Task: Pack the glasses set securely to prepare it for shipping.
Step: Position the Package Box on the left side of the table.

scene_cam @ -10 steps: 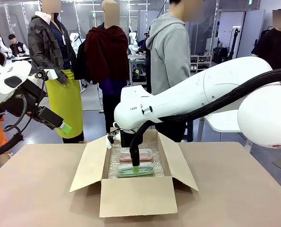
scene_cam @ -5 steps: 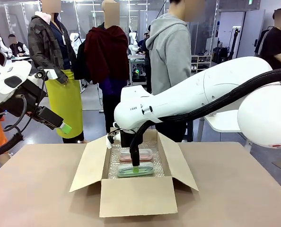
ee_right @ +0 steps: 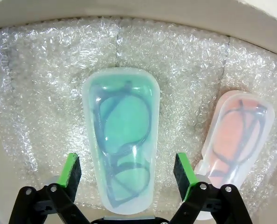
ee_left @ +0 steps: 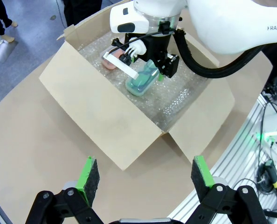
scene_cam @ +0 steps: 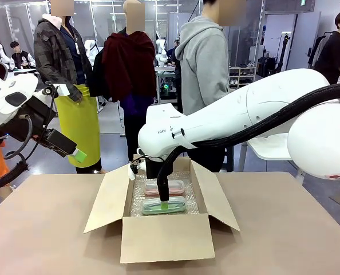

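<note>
Tabletop (scene_cam: 38,229), brown, carries an open cardboard box (scene_cam: 158,238) mid-surface; people (scene_cam: 201,69) stand beyond its far edge. Left claw (ee_left: 145,173) hangs spread over the left side. Right claw (ee_right: 127,168), spread, flanks the mint case (ee_right: 120,93) on bubble wrap (ee_right: 185,60) inside, pink case (ee_right: 238,135) beside; its wrist view shows dark frames (ee_right: 100,108).

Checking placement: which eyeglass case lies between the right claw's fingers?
The mint green case, centred in the open right claw; the pink case lies beside it, outside the fingers.
</note>
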Controlling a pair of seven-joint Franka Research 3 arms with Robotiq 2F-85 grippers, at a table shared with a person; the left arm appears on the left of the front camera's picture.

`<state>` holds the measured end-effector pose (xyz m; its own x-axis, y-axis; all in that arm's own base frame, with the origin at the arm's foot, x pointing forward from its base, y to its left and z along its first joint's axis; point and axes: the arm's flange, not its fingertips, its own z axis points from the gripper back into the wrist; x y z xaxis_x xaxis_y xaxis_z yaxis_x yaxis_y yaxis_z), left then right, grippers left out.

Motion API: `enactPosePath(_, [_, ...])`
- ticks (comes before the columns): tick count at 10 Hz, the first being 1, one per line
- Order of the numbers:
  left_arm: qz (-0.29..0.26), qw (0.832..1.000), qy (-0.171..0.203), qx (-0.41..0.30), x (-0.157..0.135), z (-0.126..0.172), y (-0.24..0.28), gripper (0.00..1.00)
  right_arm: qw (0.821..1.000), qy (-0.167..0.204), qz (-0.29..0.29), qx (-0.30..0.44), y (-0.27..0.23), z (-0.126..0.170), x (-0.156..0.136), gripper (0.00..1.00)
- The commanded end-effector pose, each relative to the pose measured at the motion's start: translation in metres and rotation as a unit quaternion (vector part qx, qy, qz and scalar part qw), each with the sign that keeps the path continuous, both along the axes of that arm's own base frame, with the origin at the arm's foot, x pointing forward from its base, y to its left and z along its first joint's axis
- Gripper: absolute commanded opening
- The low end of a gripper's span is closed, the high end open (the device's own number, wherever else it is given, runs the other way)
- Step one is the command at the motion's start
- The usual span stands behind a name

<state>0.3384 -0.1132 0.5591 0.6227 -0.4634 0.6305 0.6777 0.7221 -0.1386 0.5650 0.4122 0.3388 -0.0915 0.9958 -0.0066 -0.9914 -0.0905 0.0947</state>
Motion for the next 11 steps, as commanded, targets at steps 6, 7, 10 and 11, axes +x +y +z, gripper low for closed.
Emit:
enactPosePath(6, [0.055, 0.972, 0.159, -0.165, 0.051, -0.013, 0.039, 1.00, 0.953, -0.026, -0.182, 0.239, -0.117, 0.099, -0.052, 1.00])
enactPosePath(7, [0.067, 0.962, 0.178, -0.197, 0.059, -0.024, 0.045, 1.00, 0.944, -0.033, -0.214, 0.250, -0.133, 0.109, -0.063, 1.00])
enactPosePath(10, [0.072, 0.946, 0.183, -0.257, 0.080, -0.061, 0.054, 1.00, 0.908, -0.051, -0.305, 0.281, -0.187, 0.136, -0.116, 1.00])
enactPosePath(11, [0.070, 0.934, 0.188, -0.295, 0.086, -0.075, 0.059, 1.00, 0.894, -0.061, -0.332, 0.295, -0.204, 0.144, -0.134, 1.00])
